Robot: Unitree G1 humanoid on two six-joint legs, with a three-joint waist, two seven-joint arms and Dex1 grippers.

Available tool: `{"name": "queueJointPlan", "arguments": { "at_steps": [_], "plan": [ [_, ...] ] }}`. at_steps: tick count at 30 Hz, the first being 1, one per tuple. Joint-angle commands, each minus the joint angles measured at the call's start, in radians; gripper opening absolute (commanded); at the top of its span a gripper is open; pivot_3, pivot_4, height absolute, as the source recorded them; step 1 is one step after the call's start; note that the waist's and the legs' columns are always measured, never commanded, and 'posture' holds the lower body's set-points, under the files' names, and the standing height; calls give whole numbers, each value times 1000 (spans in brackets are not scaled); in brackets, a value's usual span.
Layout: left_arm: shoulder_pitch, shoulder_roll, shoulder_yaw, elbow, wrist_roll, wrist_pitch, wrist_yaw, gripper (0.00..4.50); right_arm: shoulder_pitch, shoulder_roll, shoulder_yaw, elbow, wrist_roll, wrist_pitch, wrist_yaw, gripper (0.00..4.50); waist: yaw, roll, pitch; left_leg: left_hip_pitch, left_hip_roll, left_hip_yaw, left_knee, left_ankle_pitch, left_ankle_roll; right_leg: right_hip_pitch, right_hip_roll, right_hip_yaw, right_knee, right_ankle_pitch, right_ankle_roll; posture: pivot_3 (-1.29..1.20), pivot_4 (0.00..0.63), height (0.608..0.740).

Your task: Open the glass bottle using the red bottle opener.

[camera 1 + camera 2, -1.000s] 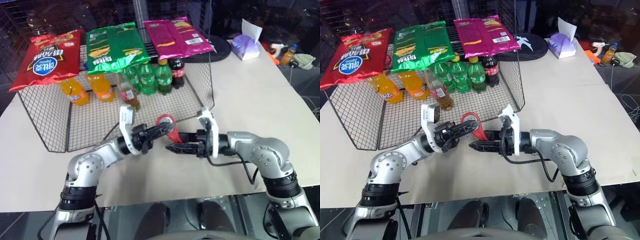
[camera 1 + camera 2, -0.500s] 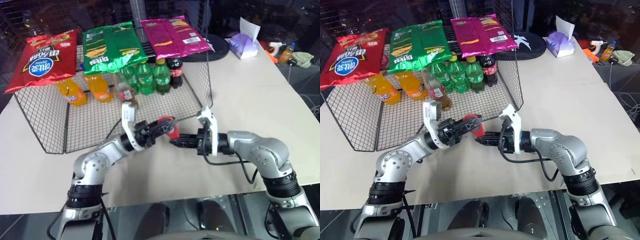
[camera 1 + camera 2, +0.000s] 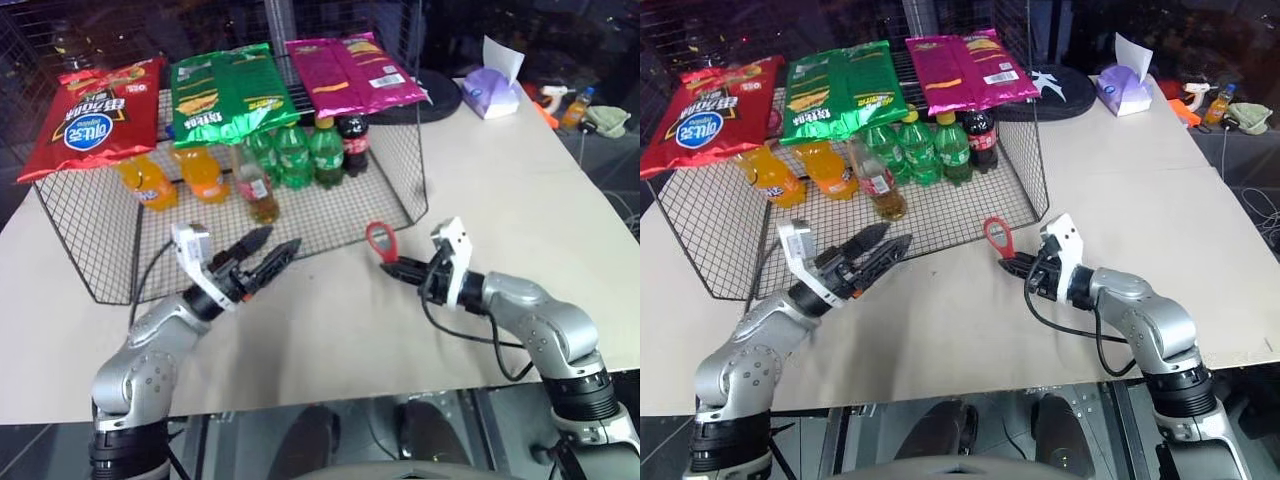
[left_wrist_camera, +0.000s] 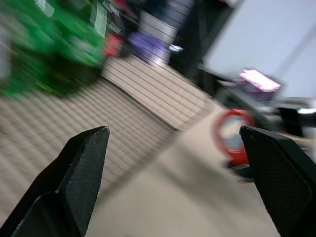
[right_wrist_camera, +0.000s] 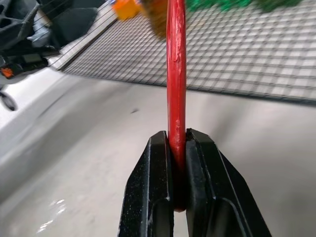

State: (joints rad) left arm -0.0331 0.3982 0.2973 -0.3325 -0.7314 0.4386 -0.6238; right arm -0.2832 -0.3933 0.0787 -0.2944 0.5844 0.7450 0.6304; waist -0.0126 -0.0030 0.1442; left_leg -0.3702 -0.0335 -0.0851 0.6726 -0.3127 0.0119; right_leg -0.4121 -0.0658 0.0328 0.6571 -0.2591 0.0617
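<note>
The glass bottle (image 3: 257,186), with amber liquid and a red-and-white label, stands upright inside the wire basket (image 3: 335,212), between orange and green bottles. My right gripper (image 3: 392,266) is shut on the handle of the red bottle opener (image 3: 380,239), whose ring head points up above the table just in front of the basket. In the right wrist view the red bottle opener (image 5: 176,74) stands edge-on between the closed fingers (image 5: 157,163). My left gripper (image 3: 279,240) hangs open and holds nothing, to the left of the opener and in front of the basket. The red bottle opener (image 4: 217,134) shows between its spread fingers in the left wrist view.
Red (image 3: 95,115), green (image 3: 228,95) and pink (image 3: 350,72) snack bags lie on top of the basket. Orange soda bottles (image 3: 150,185), green bottles (image 3: 295,155) and a cola bottle (image 3: 354,140) stand inside. A tissue box (image 3: 492,92) sits at the far right.
The left gripper let go of the opener, opened and swung away to the left. The right gripper closed on the opener's handle and carried it to the right.
</note>
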Motion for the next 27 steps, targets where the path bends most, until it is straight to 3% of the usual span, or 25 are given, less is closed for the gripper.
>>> {"name": "queueJointPlan", "arguments": {
  "at_steps": [1, 14, 27],
  "plan": [
    [-28, -31, 18, 30, 168, -195, 88, 4378, -9, 23, -29, 4, -25, -73, -19, 0, 0, 0, 0, 0, 0, 0, 0, 0, 0, 0, 0, 0, 0, 0, 0, 0, 150, 740],
    [-245, -71, -41, 308, 412, -430, 208, 4378, -19, 52, -15, 1, -54, -95, -23, 0, 0, 0, 0, 0, -1, 0, 0, 0, 0, 0, 1, -1, 0, 0, 0, 0, 150, 740],
    [-458, -67, -64, 643, 490, -576, 231, 4378, 9, 63, -31, -45, -64, -95, -63, 0, -1, -1, 0, -1, -1, 0, 1, 0, 0, 0, 1, -1, 0, 0, 0, 0, 150, 740]
  ]
}}
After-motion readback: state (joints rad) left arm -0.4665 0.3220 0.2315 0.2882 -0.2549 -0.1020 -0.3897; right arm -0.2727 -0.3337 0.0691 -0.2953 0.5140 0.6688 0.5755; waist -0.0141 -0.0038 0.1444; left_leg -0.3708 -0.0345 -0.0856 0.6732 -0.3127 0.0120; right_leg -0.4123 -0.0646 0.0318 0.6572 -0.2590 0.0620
